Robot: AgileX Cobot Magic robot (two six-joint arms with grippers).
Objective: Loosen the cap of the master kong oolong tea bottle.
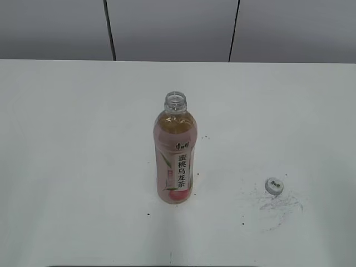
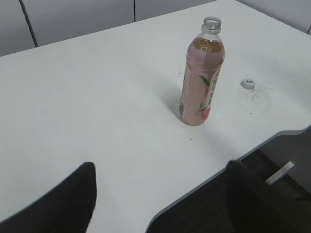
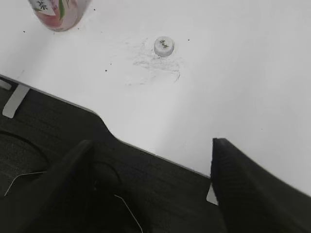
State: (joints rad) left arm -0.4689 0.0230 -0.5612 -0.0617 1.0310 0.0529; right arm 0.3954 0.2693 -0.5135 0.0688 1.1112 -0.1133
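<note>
Nearest the cameras, both arms are held back at the front edge of the white table (image 1: pixel 67 167), over the dark floor (image 3: pixel 58 145) below it. In the left wrist view, the left gripper (image 2: pixel 160 194) shows two black fingers (image 2: pixel 73 199) spread wide apart with nothing between them. In the right wrist view, the right gripper (image 3: pixel 150 189) likewise has its two black fingers (image 3: pixel 248 189) spread wide and empty. Neither gripper appears in the exterior view.

Farther in, on the tabletop, stands the slim clear plastic bottle of amber tea (image 1: pixel 176 158), upright, with a pink label, a white vertical strip of black Chinese characters and a peach picture near its base. Its neck is open at the top, with no cap on it. It stands near the middle of the table, towards the front edge.

The small round grey-white plastic screw cap (image 1: pixel 273 186), with a small dark mark on top, lies flat on the table to the right of the bottle, well apart from it. Faint grey scuff marks (image 1: pixel 281 204) streak the surface just beside the cap, and a few tiny dark specks dot the table.

Beyond the table's far edge is a grey panelled wall (image 1: pixel 172 28) with dark vertical seams.
</note>
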